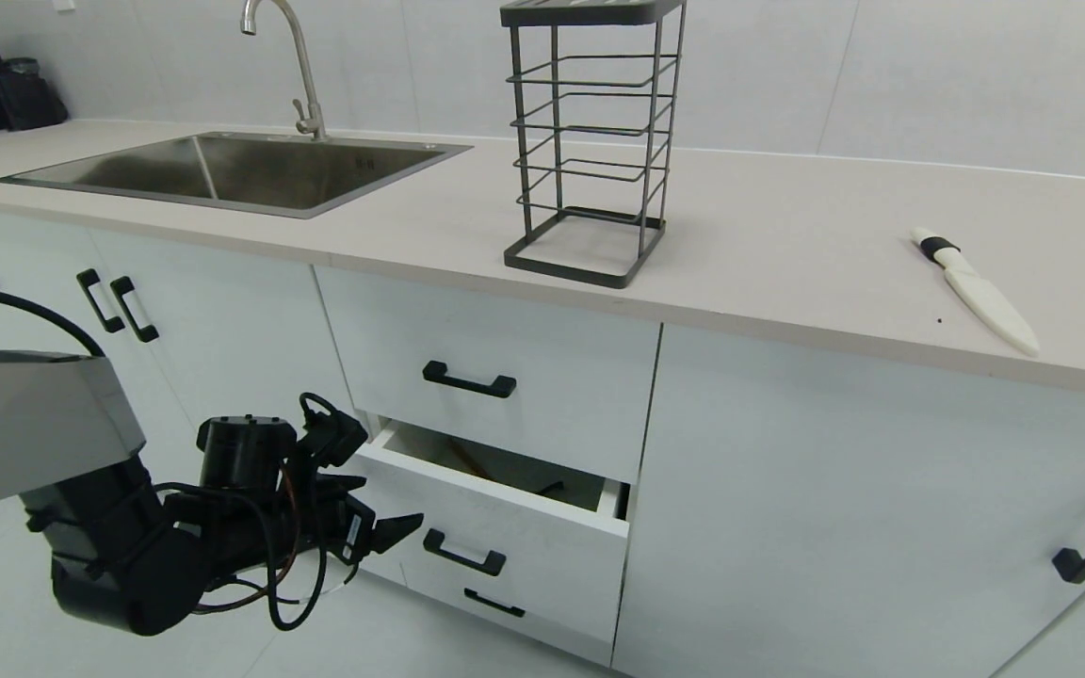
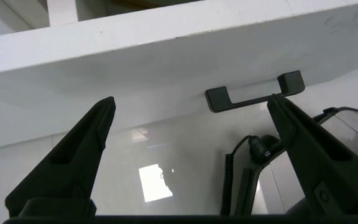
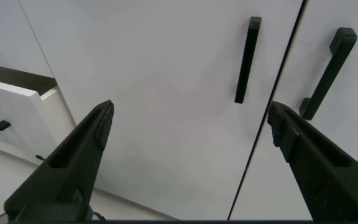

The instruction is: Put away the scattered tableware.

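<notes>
The pale stone tabletop point(image 1: 787, 217) runs across the whole scene. A stainless steel sink point(image 1: 316, 169) is sunk into its far left part. Below it is a bank of white cabinet fronts, where the white middle drawer point(image 1: 505, 527) stands part-way out. Inside it are a wooden-looking piece and something dark, but I cannot tell what they are.

A tall dark wire rack point(image 1: 590, 11) stands near the middle of the tabletop, close to the front edge, with nothing in it. The task's remaining piece, a cream-white knife with a black band at its handle point(image 1: 980, 294), lies flat near the front edge towards the right end. Its tip points at that edge, and it is well apart from the rack.

The left gripper point(image 1: 399, 529) hangs low, just in front of the open drawer's face, with its fingers spread and nothing between them. It is near the drawer's black bar handle point(image 2: 253, 94) but not clasping it. The right gripper point(image 3: 188, 112) is also spread and empty, facing the white cabinet doors with upright black handles point(image 3: 247, 59).

The step in hand looks like closing the drawer, which is still part-way open, while the knife is not yet picked up. The next move calls for the left arm to push the drawer's front inward. It then needs to keep pushing until the drawer is shut, with the knife left on the tabletop.
</notes>
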Robot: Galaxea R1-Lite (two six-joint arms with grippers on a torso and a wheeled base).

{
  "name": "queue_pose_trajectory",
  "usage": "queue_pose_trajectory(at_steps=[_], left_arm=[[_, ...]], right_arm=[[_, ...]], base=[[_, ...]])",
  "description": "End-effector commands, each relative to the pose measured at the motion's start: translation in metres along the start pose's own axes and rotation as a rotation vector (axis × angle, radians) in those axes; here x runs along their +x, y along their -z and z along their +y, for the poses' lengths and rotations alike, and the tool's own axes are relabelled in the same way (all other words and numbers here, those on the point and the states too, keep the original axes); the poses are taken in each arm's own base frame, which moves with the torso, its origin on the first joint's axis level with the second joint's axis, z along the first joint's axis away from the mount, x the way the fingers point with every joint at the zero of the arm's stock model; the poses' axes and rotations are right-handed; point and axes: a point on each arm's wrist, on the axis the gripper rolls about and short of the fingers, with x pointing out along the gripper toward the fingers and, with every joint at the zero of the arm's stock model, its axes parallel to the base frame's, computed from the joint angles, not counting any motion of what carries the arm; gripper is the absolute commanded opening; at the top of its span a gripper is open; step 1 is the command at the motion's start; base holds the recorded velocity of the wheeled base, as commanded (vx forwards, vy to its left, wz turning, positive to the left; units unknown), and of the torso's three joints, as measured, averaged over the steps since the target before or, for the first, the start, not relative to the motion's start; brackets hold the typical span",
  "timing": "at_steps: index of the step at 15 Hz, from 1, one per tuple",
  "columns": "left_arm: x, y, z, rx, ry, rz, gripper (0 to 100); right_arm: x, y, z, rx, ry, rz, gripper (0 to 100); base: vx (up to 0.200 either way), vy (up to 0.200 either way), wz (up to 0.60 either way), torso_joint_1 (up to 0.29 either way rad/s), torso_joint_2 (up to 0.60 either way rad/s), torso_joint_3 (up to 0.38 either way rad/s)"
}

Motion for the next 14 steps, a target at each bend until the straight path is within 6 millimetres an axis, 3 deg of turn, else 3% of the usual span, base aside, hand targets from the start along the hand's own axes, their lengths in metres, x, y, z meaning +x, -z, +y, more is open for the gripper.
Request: queue_pose_trajectory(at_steps=[1,14], left_arm=[[0.007,-0.002,0.004,0.005,-0.003,-0.012,100],[0.027,-0.018,0.01,0.025,-0.006,-0.075,100]], right_arm=[[0.0,0.0,0.0,0.0,-0.001,0.002,100],[0.0,0.0,0.0,0.0,-0.001,0.002,100]], base=[[0.0,0.0,0.0,0.0,0.0,0.0],[0.0,0.0,0.0,0.0,0.0,0.0]])
